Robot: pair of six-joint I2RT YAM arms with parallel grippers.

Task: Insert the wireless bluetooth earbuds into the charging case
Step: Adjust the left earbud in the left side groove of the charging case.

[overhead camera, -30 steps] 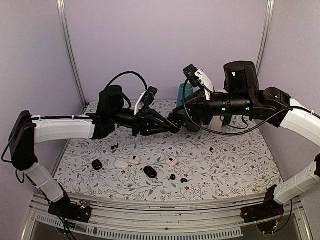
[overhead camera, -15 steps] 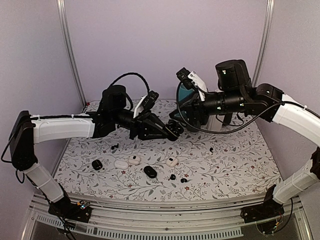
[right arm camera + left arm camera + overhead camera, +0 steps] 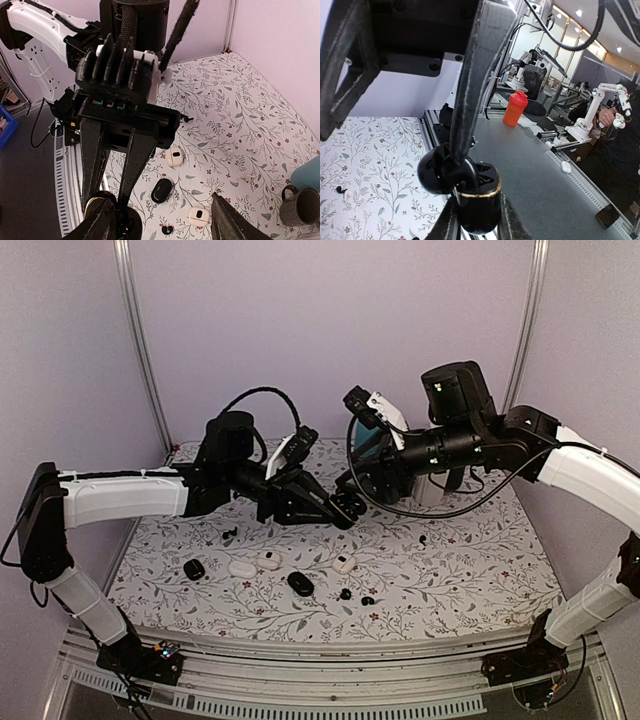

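My left gripper is shut on a black charging case with a gold rim, held in the air with its lid hinged open. My right gripper is open just beside it. One of its fingers reaches down across the open lid. From above, both grippers meet over mid-table, left and right. Whether a bud sits in the case I cannot tell. Loose black earbuds lie on the floral cloth, with another further right.
Closed black cases and white cases lie in a row near the front. A teal cup stands at the back, a dark mug beside it.
The right arm has shifted only slightly and its jaws have widened a little. The left gripper has dipped slightly with the case still in it.
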